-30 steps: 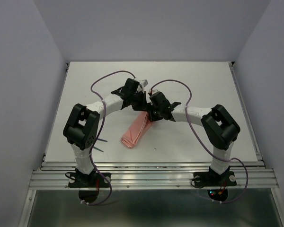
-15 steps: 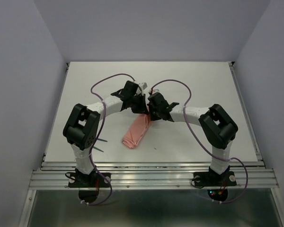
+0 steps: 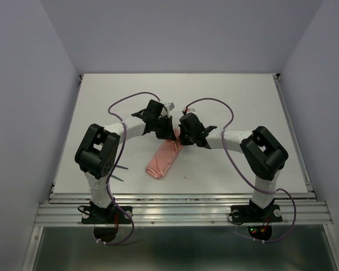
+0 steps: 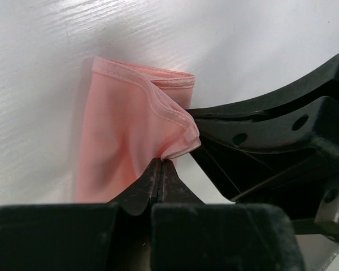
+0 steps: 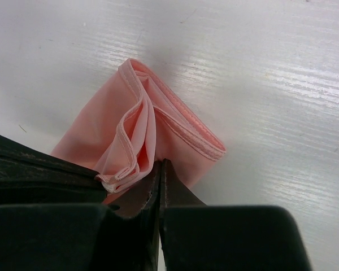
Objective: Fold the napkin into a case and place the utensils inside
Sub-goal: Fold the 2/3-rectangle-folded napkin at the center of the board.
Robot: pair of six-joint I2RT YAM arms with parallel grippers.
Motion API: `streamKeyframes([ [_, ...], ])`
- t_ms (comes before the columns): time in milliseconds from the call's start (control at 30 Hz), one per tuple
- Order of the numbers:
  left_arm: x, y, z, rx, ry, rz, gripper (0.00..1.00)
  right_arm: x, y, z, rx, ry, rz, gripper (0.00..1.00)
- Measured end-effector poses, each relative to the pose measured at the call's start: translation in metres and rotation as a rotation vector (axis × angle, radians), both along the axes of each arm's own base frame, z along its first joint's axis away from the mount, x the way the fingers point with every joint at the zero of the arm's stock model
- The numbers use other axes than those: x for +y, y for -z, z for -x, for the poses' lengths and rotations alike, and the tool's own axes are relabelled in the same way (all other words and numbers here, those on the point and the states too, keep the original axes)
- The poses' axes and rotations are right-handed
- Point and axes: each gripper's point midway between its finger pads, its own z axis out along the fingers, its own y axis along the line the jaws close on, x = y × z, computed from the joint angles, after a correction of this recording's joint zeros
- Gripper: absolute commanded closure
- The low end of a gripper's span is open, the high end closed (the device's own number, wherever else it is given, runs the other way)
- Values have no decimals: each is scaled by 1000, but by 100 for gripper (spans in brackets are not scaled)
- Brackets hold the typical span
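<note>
White table (image 3: 243, 101), folded napkin (image 3: 161, 161) pinched by 2 end effectors (image 4: 160, 165) (image 5: 160, 164)

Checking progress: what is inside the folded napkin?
The napkin shows only pink layers at its hemmed end; deeper inside is covered. A teal utensil lies outside.

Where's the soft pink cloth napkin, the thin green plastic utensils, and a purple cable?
Salmon-pink cloth napkin (image 3: 161, 160): top view, middle of the folded cloth.
Teal-green plastic utensils (image 3: 122, 176): top view, on one thin handle.
Purple cable (image 3: 209, 100): top view, top of its loop.
</note>
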Motion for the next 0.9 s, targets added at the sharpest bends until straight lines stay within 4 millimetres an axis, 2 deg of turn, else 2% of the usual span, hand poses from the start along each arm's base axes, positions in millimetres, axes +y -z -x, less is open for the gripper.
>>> streamKeyframes([
  [567, 10, 13, 10, 45, 16, -65, 100, 4, -18, 7, -16, 39, -127, 99],
  [767, 15, 27, 12, 80, 19, -109, 100, 5, -19, 6, -13, 45, -152, 99],
  [900, 16, 28, 11, 85, 20, -120, 100, 5, -19, 6, -8, 48, -164, 99],
])
